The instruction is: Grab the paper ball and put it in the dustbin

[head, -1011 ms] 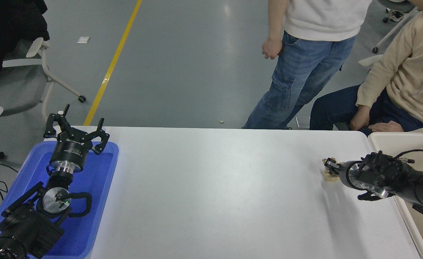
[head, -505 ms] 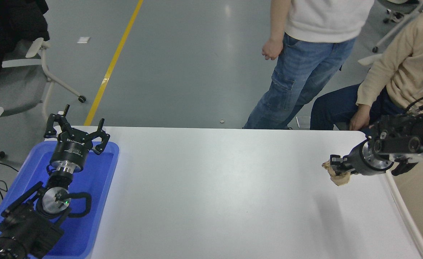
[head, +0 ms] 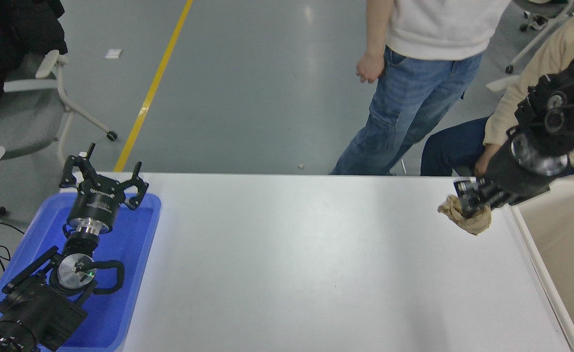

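Head view: the right black gripper [head: 468,204] holds the crumpled tan paper ball [head: 467,220] clenched in its jaws, lifted above the white table [head: 291,254], just left of the large beige plastic dustbin [head: 555,244]. Carry step; next, swing right over the tub and release. The left gripper [head: 102,180] hangs parked, jaws spread, over a blue tray [head: 120,293].

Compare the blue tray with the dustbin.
The blue tray is bright blue and sits at the table's left, under the parked left gripper; the dustbin is beige, at the right edge, partly cut off by the frame. Both are rectangular and open-topped.
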`<action>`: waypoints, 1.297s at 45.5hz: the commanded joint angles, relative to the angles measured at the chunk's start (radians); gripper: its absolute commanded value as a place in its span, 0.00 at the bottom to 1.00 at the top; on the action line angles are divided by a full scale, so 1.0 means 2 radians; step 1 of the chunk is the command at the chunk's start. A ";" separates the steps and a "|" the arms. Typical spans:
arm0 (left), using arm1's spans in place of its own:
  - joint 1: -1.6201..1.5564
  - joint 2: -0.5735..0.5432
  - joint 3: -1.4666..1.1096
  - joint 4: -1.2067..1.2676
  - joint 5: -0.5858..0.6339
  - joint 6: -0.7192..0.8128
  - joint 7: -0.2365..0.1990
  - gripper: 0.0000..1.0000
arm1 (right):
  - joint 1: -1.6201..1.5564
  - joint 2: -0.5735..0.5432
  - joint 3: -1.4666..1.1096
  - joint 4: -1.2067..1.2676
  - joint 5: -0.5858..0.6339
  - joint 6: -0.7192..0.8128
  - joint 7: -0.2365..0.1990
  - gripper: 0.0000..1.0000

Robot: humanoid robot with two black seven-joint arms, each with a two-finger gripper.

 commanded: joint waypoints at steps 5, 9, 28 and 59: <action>0.000 0.001 -0.001 0.000 0.000 0.000 0.000 1.00 | 0.112 -0.007 -0.003 0.017 -0.001 0.032 -0.001 0.00; 0.000 0.000 0.000 0.000 0.000 0.000 0.000 1.00 | 0.111 -0.012 -0.006 0.017 -0.001 0.032 -0.001 0.00; 0.000 0.000 0.000 0.000 -0.001 0.000 0.000 1.00 | 0.111 -0.058 -0.069 0.011 -0.002 0.032 -0.001 0.00; 0.000 0.000 0.000 0.000 -0.001 0.002 0.000 1.00 | -0.124 -0.244 -0.079 -0.228 -0.046 0.006 -0.007 0.00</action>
